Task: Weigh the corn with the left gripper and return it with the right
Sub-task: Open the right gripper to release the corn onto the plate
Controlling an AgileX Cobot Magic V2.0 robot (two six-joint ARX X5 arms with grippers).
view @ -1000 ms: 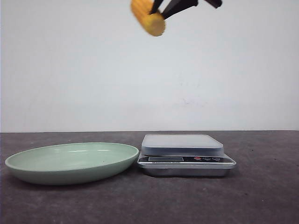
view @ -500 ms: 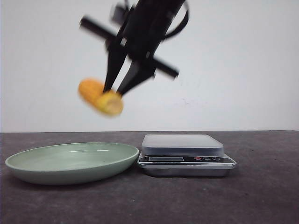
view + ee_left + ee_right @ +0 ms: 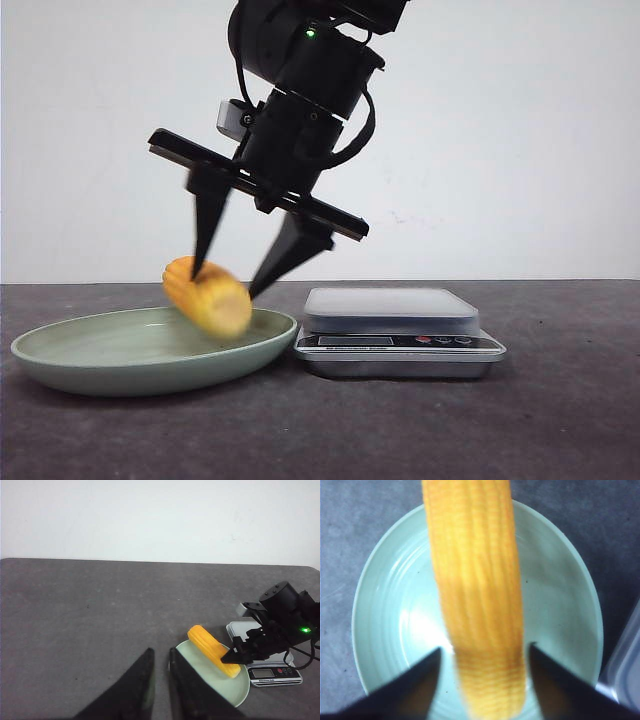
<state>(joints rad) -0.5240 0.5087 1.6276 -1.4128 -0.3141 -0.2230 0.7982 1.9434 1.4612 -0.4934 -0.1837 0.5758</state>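
corn (image 3: 207,297) — blurred | right pincer (image 3: 229,281) spread | over plate (image 3: 60,352)

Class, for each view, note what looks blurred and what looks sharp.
Front view: the corn is smeared, the scale crisp. Right wrist view: the corn is soft too, with glare on the plate. Left wrist view: everything reasonably sharp except the gripper's own blurred fingers.

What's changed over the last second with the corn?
The right gripper carried the corn down and leftward from high above the scale to the plate. Its jaws have spread, apparently letting go. Plate and scale stayed put.
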